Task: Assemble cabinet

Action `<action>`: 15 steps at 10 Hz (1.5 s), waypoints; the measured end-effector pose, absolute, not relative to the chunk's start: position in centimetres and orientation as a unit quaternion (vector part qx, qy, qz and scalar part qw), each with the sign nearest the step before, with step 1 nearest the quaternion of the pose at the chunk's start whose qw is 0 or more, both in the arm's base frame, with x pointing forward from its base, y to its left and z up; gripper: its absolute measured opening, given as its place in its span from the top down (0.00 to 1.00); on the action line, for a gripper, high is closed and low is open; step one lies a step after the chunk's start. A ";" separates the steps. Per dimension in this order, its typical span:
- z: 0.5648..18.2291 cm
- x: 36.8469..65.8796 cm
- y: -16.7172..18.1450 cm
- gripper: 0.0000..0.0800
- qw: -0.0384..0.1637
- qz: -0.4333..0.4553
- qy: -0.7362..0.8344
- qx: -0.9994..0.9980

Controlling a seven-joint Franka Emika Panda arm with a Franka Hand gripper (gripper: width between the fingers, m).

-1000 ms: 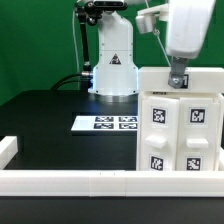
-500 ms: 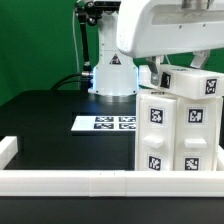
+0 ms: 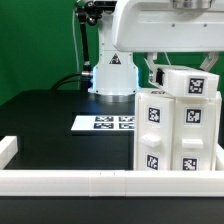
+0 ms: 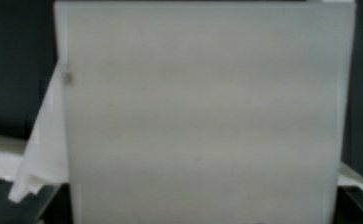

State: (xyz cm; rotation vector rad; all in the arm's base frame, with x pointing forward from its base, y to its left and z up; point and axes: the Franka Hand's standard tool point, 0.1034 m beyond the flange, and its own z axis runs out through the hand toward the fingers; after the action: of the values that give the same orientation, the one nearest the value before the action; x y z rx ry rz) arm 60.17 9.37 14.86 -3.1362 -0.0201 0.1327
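Observation:
The cabinet [image 3: 178, 130] is a large white boxy body with tagged faces at the exterior view's right, standing on the black table. A smaller white tagged block [image 3: 192, 83] sits turned on the cabinet's top. My gripper [image 3: 158, 74] is at that block's side under the big white hand, and is part open around the block. Its fingertips are mostly hidden. In the wrist view a plain white panel [image 4: 196, 110] fills nearly the whole picture, and dark fingertips show at the bottom corners.
The marker board [image 3: 105, 123] lies flat on the black table at mid-left. A long low white rail [image 3: 70, 181] runs along the front edge, with an upright end [image 3: 7, 148] at the left. The arm's base [image 3: 113, 70] stands behind.
The arm turned in place above the cabinet's top. A tagged white block turned with the gripper and now sits at an angle on the cabinet.

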 end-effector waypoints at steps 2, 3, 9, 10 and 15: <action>14.8 60.2 9.6 0.31 0.022 0.036 0.131 -0.991; 14.8 60.2 9.7 0.31 0.024 0.038 0.171 -0.984; 14.8 60.4 10.0 0.31 0.026 0.041 0.365 -0.930; 14.8 60.6 10.2 0.31 0.037 0.032 0.448 -0.893; 14.8 60.9 10.6 0.31 0.056 0.021 0.613 -0.788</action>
State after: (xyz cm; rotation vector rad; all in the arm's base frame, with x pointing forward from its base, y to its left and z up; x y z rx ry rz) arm 60.86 10.56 14.82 -2.3895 1.8601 0.0652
